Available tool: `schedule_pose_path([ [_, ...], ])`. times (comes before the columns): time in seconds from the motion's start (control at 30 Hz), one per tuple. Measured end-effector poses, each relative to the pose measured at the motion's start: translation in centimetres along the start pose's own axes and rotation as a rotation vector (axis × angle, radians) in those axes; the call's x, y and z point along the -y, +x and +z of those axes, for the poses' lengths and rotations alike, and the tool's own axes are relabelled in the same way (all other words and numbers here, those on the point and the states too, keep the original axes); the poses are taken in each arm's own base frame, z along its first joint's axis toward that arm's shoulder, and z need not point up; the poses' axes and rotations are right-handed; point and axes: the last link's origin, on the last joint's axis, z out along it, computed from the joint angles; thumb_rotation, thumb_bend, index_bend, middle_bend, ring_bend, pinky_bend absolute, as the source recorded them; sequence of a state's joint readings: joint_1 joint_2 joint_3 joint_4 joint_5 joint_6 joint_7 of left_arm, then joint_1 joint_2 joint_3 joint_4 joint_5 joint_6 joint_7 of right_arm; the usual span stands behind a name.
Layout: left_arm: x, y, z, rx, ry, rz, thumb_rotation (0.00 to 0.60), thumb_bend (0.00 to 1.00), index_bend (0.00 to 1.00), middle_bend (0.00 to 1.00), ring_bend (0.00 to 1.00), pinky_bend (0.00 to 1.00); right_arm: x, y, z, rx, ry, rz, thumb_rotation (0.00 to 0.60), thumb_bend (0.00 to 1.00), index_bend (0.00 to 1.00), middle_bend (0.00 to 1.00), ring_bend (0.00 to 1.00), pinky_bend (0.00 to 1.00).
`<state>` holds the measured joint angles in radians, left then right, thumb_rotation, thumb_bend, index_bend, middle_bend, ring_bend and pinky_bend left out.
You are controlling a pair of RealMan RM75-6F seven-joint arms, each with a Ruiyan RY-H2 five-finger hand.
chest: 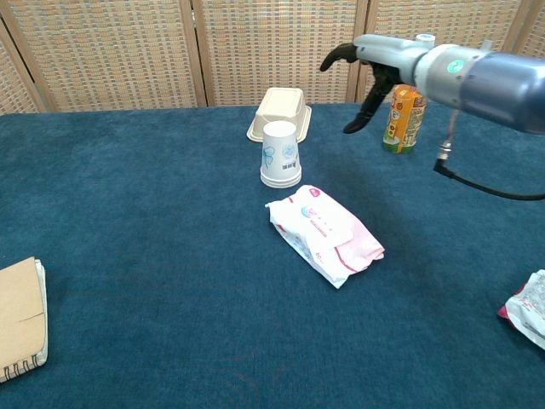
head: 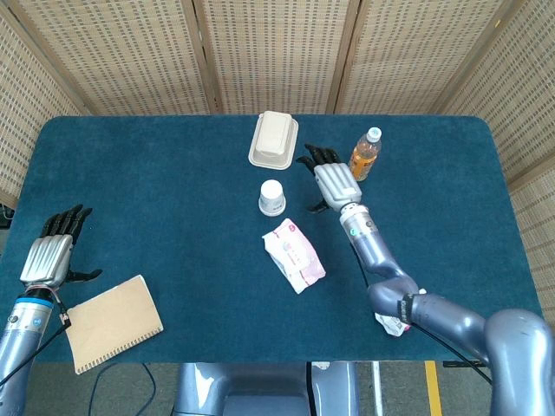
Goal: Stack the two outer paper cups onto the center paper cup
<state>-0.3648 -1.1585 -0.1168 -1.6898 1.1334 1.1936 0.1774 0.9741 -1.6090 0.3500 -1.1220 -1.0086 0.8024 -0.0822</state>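
A stack of white paper cups (head: 272, 198) (chest: 281, 154) with blue flower print stands upside down near the table's middle, nested one over another. My right hand (head: 335, 180) (chest: 364, 78) hovers to the right of the stack, apart from it, fingers spread and holding nothing. My left hand (head: 54, 251) hovers open above the table's near left edge, beside a notebook; the chest view does not show it.
A beige clamshell box (head: 274, 139) (chest: 278, 112) lies behind the cups. An orange drink bottle (head: 364, 154) (chest: 403, 115) stands close to my right hand. A pink wipes pack (head: 294, 254) (chest: 324, 235) lies in front of the cups. A brown notebook (head: 114, 322) is near left; a crumpled packet (chest: 528, 308) near right.
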Motion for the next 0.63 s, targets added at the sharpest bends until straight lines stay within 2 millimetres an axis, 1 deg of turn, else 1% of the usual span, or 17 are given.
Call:
schedule_pose_path([
  [0.1,-0.3,-0.2,0.0,0.004,-0.008,0.001,0.6,0.12,0.0,0.0,0.0,0.0,-2.7,0.8,-3.2,-0.008,-0.019,-0.02,0.6,0.08,0.11,0.0,0.0,0.0],
  [0.13,-0.4,-0.3,-0.1,0.005,-0.014,0.003,0.6,0.12,0.0,0.0,0.0,0.0,-4.1,1.2,-4.7,-0.013,-0.035,-0.033,0.6,0.07,0.1,0.0,0.0,0.0],
  [0.2,-0.7,-0.5,-0.2,0.005,-0.028,0.01,0.6,0.12,0.0,0.0,0.0,0.0,-6.1,1.8,-6.9,-0.031,-0.06,-0.058,0.6,0.07,0.1,0.0,0.0,0.0],
  [0.23,-0.8,-0.6,-0.3,0.003,-0.033,0.013,0.6,0.12,0.0,0.0,0.0,0.0,-7.2,1.9,-8.3,-0.043,-0.076,-0.071,0.6,0.07,0.1,0.0,0.0,0.0],
  [0.3,-1.0,-0.8,-0.5,-0.001,-0.044,0.019,0.6,0.12,0.0,0.0,0.0,0.0,-8.8,1.9,-10.4,-0.063,-0.1,-0.085,0.6,0.07,0.1,0.0,0.0,0.0],
  [0.33,-1.1,-0.9,-0.6,-0.003,-0.048,0.019,0.6,0.12,0.0,0.0,0.0,0.0,-9.9,1.8,-11.9,-0.075,-0.117,-0.093,0.6,0.07,0.1,0.0,0.0,0.0],
  [0.4,-1.3,-1.0,-1.0,-0.009,-0.058,0.019,0.6,0.12,0.0,0.0,0.0,0.0,-11.4,1.6,-14.2,-0.091,-0.143,-0.103,0.6,0.07,0.1,0.0,0.0,0.0],
  [0.43,-1.4,-1.1,-1.1,-0.012,-0.063,0.019,0.6,0.12,0.0,0.0,0.0,0.0,-12.6,1.5,-16.1,-0.099,-0.165,-0.106,0.6,0.07,0.1,0.0,0.0,0.0],
  [0.47,-1.4,-1.2,-1.3,-0.016,-0.067,0.02,0.6,0.12,0.0,0.0,0.0,0.0,-13.0,1.4,-16.8,-0.1,-0.173,-0.107,0.6,0.07,0.1,0.0,0.0,0.0],
  [0.53,-1.5,-1.5,-1.9,-0.022,-0.074,0.023,0.6,0.12,0.0,0.0,0.0,0.0,-14.3,1.1,-19.1,-0.102,-0.199,-0.109,0.6,0.07,0.1,0.0,0.0,0.0],
  [0.63,-1.5,-1.7,-2.6,-0.029,-0.079,0.033,0.6,0.12,0.0,0.0,0.0,0.0,-15.6,0.8,-21.9,-0.106,-0.225,-0.123,0.6,0.07,0.1,0.0,0.0,0.0],
])
